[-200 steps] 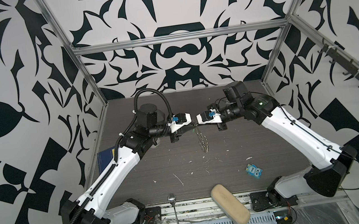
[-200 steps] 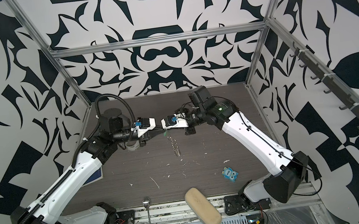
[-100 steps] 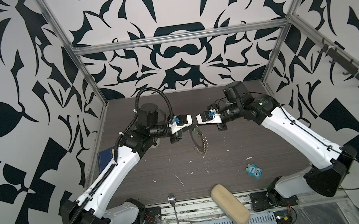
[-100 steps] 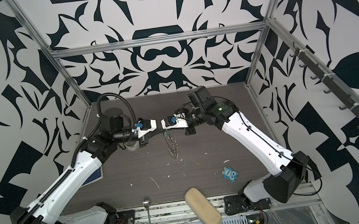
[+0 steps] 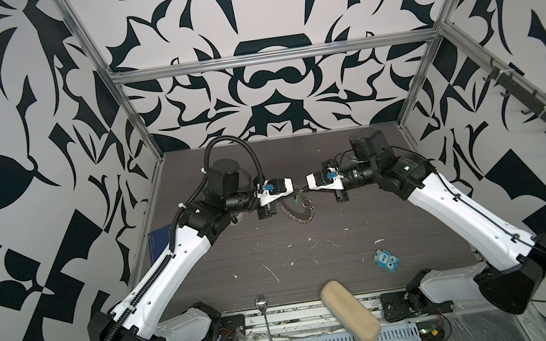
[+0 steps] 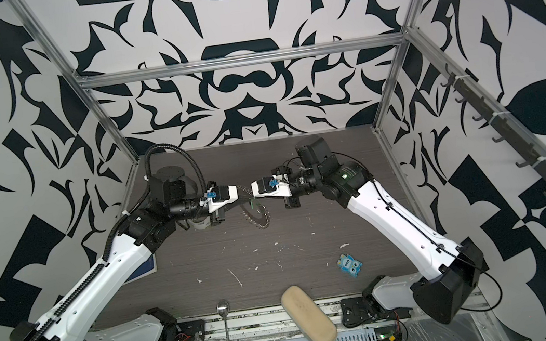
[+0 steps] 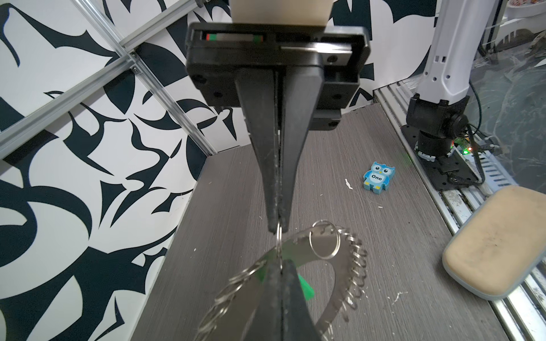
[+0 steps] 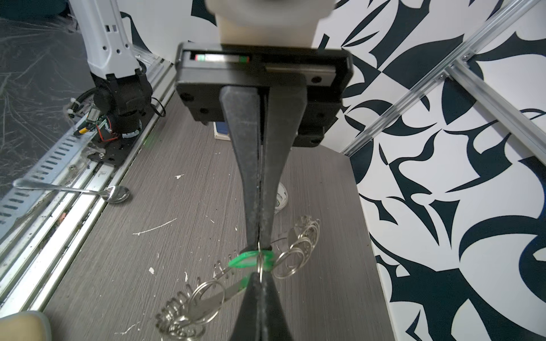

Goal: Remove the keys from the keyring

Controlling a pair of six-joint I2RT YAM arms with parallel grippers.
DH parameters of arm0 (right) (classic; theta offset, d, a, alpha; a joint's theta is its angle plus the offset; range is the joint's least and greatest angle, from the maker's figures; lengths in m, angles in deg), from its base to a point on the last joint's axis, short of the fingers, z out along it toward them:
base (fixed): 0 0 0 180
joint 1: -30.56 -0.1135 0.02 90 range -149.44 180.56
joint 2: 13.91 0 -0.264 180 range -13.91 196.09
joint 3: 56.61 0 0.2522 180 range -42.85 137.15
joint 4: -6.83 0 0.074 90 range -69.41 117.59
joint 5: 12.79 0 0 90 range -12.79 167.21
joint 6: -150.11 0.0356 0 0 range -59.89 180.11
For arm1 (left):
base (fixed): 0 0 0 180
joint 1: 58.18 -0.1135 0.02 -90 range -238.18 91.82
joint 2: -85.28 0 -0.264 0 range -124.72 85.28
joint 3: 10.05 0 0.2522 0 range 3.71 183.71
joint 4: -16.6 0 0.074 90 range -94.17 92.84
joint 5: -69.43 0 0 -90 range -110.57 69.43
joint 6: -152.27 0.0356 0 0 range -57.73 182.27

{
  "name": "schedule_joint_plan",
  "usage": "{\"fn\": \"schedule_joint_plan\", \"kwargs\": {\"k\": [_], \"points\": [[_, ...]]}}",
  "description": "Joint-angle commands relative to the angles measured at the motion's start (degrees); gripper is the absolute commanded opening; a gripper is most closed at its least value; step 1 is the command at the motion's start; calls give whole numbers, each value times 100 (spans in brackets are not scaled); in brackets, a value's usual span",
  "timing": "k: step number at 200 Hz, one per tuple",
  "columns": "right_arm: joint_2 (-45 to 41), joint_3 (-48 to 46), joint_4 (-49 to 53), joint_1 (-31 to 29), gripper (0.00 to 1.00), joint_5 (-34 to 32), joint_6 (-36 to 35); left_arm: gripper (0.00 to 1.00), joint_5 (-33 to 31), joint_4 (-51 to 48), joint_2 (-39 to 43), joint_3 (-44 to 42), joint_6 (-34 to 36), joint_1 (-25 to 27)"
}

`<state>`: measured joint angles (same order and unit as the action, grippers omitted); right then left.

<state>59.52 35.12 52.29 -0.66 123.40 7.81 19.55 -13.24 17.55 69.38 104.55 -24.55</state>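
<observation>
Roughly mid-air, above the back half of the dark wood-grain table (image 5: 314, 280). Notes run left to right.

Left gripper (image 7: 277, 228): black fingers (image 7: 267, 177) pressed together, pinching a thin silvery split ring (image 8: 260, 264) edge-on at the very tips. The left wrist view shows the wire leaving those tips and running straight to the opposite fingers.

Middle: small green plastic band (image 8: 251, 261), threaded on that same split ring between the two sets of tips. Below it hangs the keyring (image 8: 206, 298), a large silvery loop bristling with many small metal rings. It is tilted and, as far as both top views let me judge, clear of the table.

Right gripper (image 8: 260, 246): fingers together too, clamped on the split ring from the other side, tips nearly meeting the left ones.

Step in hand, by my reading: freeing the green band from its ring.
- Both grips sit on one thin wire, so a straight pull apart would likely only bend it or slip off.
- Better, I think, for one side to hold the ring firm while the other takes the green band and walks it round the coil to the open end.
- Use slow, small wrist turns. The heavy loop's weight could drag the wire out of the tips if it swings.
- Whether the coil is parted yet is too small to tell.
</observation>
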Motion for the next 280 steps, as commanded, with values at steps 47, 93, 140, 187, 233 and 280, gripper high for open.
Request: {"fn": "schedule_joint_plan", "kwargs": {"k": [47,93,140,187,233,280], "points": [[-393,-784,-1362,127,0,554,918,0,-319,-479,-89,605,184,-102],[-303,-811,-1565,130,8,439,1100,0,-285,-957,-254,1041,289,-102],[-308,-730,-1545,139,25,360,1098,0,-312,-947,-268,1020,287,-98],[-230,-659,-1551,139,26,333,1229,0,-314,-941,-254,987,289,-102],[55,-469,-1518,137,26,402,1297,0,-281,-935,-233,957,282,-102],[211,-286,-1492,137,24,503,1303,0,-250,-902,-241,940,283,-102]]}}
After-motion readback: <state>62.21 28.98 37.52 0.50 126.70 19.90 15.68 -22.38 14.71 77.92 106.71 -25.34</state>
